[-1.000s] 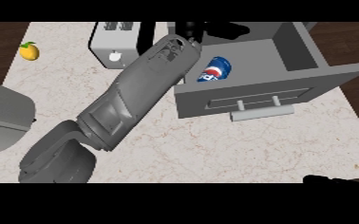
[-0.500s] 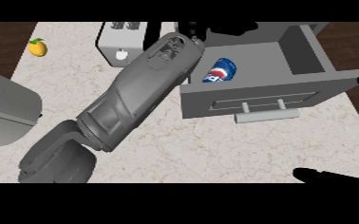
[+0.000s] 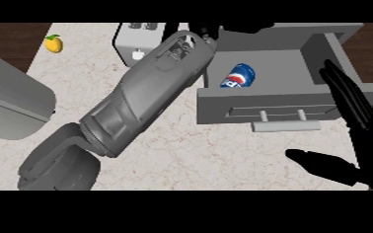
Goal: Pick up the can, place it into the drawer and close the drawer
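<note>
While the grey left forearm [image 3: 149,96] slants up across the pale marbled desk [image 3: 218,153], its black left hand [image 3: 204,29] sits at the upper edge of the view, just beyond the back left corner of the open drawer [image 3: 277,101]; only a little of it shows, so I cannot tell whether its fingers are spread or curled, or whether they touch anything. The can [image 3: 238,75], blue with a red and white mark, lies on its side on the drawer's floor, towards the left wall, apart from both hands. The drawer stands pulled out, its front panel carrying a light bar handle [image 3: 285,126]. At the right edge the right hand [image 3: 342,170] comes in with its fingers [image 3: 346,96] long and straight, stretched up alongside the drawer's right wall, and the thumb [image 3: 313,162] held well apart from them above the bare desk; it holds nothing. A grey toaster [image 3: 137,42] stands behind the left forearm, a small yellow fruit [image 3: 53,43] lies near the far left corner, and a rounded grey object [image 3: 22,106] fills the left edge.
</note>
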Controlling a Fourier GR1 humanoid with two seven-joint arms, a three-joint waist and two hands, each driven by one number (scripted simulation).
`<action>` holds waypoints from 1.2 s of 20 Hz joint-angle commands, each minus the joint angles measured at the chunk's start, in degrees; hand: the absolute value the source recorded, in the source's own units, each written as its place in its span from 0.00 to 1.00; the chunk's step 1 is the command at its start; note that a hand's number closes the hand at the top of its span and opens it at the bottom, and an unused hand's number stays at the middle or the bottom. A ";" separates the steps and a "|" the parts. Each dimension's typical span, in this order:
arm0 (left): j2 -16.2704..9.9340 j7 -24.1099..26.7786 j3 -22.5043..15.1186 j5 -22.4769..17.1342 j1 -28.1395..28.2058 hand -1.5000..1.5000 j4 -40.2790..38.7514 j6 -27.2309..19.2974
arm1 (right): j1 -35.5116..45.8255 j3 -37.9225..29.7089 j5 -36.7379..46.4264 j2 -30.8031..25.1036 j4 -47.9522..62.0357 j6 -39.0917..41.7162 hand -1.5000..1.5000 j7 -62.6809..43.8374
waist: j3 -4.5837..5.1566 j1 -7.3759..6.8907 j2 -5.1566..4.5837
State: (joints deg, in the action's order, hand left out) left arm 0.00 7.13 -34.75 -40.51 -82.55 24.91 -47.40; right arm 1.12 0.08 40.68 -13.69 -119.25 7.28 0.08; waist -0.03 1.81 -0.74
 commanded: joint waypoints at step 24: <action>-18.01 -19.02 -1.11 7.75 9.55 0.00 25.23 1.19 | 20.51 -0.80 23.80 4.83 53.78 -28.29 0.00 6.71 | -0.01 -4.05 0.95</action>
State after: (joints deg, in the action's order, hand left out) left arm -15.07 -8.76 -35.66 -33.63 -74.92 45.99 -46.29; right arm 20.08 0.23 64.17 -9.80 -72.66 -19.21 6.61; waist 1.03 -2.48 1.13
